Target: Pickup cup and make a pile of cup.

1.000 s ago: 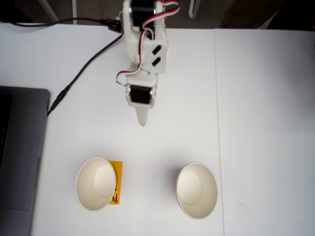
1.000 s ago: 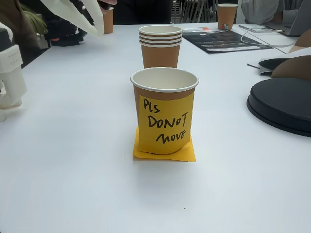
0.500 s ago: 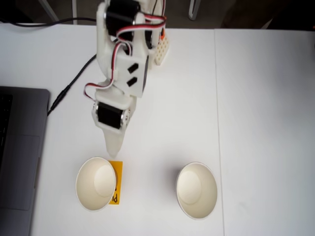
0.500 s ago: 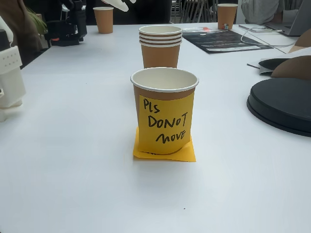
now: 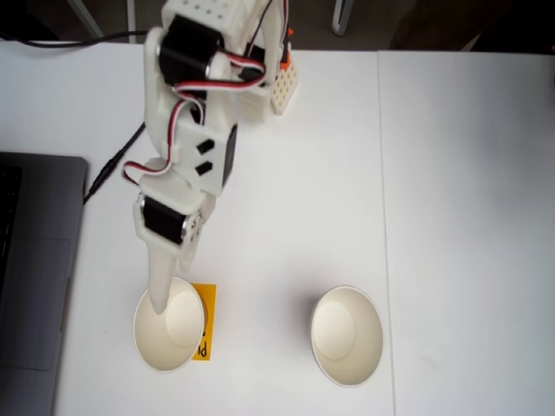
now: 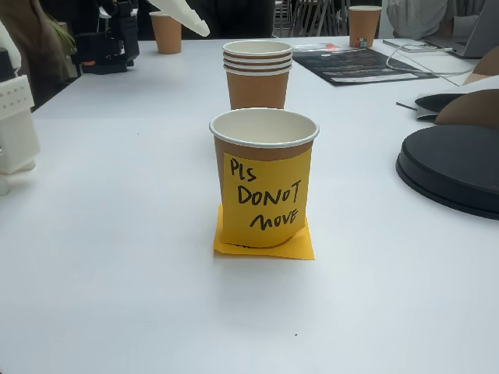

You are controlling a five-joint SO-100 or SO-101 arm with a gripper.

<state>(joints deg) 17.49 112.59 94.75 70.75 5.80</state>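
Note:
In a fixed view from above, two white-lined paper cups stand near the bottom edge: the left cup (image 5: 171,325) on an orange sticky note (image 5: 205,322) and the right cup (image 5: 347,336) alone. My white gripper (image 5: 160,303) reaches down-left, its tip over the left cup's upper-left rim; its fingers show as one narrow taper, shut and empty. In a fixed view from the side, the noted cup (image 6: 263,148) is brown outside with "PLS DO NOT MOVE" stuck on it. Behind it stands a cup (image 6: 257,74) with stacked rims. The gripper (image 6: 199,29) hangs at the top, high over the table.
A grey laptop (image 5: 35,277) lies at the left edge, with a black cable (image 5: 130,143) running past the arm. From the side, a black round object (image 6: 452,167) sits right, other brown cups (image 6: 168,31) far back, and the arm's white base (image 6: 15,117) left.
The arm swung left and reached toward the bottom of the overhead view, bringing the gripper tip from mid-table to the left cup's rim. Both cups stayed put.

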